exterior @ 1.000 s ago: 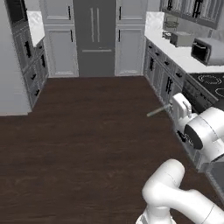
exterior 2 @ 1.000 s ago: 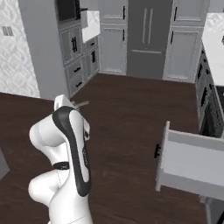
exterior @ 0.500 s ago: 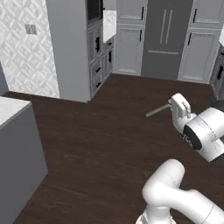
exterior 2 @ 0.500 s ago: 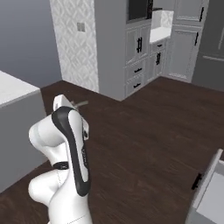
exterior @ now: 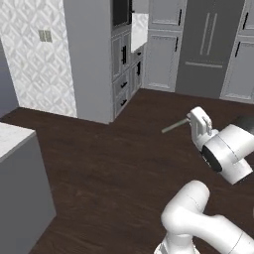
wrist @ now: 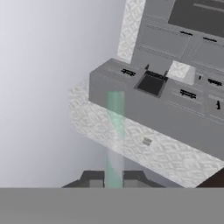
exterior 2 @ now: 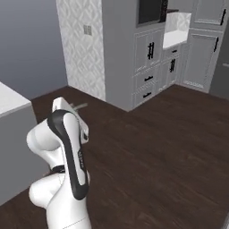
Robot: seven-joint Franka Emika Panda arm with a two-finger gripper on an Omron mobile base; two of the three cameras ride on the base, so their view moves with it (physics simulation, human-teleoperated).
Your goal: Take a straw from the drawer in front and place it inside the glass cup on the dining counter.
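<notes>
My gripper (exterior: pixel 190 121) is shut on the straw (exterior: pixel 174 127), a thin pale stick that juts out to the left over the dark floor. In the hand view the straw (wrist: pixel 115 131) rises greenish and translucent from between the two dark fingertips (wrist: pixel 92 177), with the gripper (wrist: pixel 113 178) pinching its base. From the right base view the straw (exterior 2: pixel 81 106) pokes out beside the white hand, above the arm's elbow. A white corner of the dining counter (exterior: pixel 11 138) enters at the left, and its corner (exterior 2: pixel 9 97) shows there too. The drawer and the glass cup are out of view.
Grey tall cabinets with a wall oven (exterior: pixel 120 12) stand ahead, next to a patterned tiled wall (exterior: pixel 37 59). A dark fridge (exterior: pixel 206 47) is at the back right. Dark wood floor (exterior: pixel 109 168) lies open between the base and the cabinets.
The whole picture has shifted: the base has turned left, so fridge and cabinets slid right, the open drawer left the view and the counter corner came in. The grip on the straw is unchanged.
</notes>
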